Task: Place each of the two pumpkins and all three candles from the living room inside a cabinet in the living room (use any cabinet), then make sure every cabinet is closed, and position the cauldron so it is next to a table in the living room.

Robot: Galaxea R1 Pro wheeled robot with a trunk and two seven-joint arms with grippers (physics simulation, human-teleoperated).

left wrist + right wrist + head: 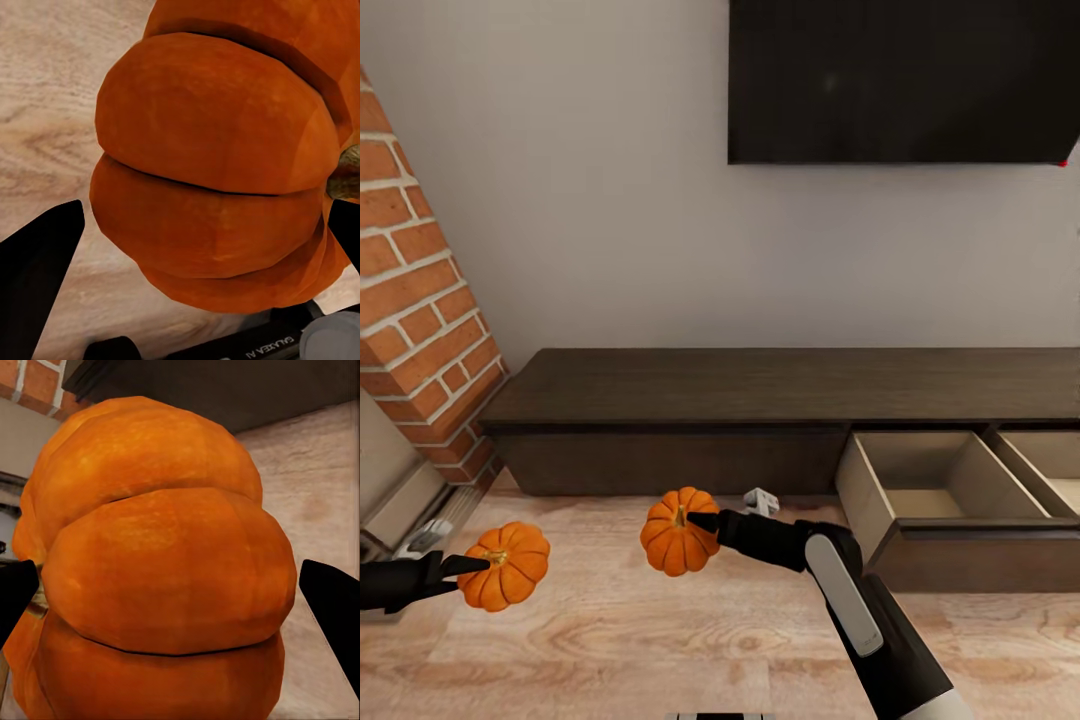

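Two ribbed orange pumpkins hang above the plank floor. My left gripper (468, 566) is shut on one pumpkin (506, 566) at the lower left; up close that pumpkin (217, 172) sits between the black fingers (37, 262). My right gripper (703, 522) is shut on the other pumpkin (678, 532) near the middle, which bulges between its fingers (334, 607) in the right wrist view (165, 570). The long dark-brown cabinet (760, 390) runs along the wall. Two of its drawers stand pulled out at the right, the nearer drawer (920, 490) showing a pale tan inside with nothing in it.
A brick fireplace (415, 300) rises at the left, with a small metal piece (420, 540) at its foot. A black TV (900, 80) hangs on the wall above the cabinet. A small white object (762, 498) lies on the floor before the cabinet.
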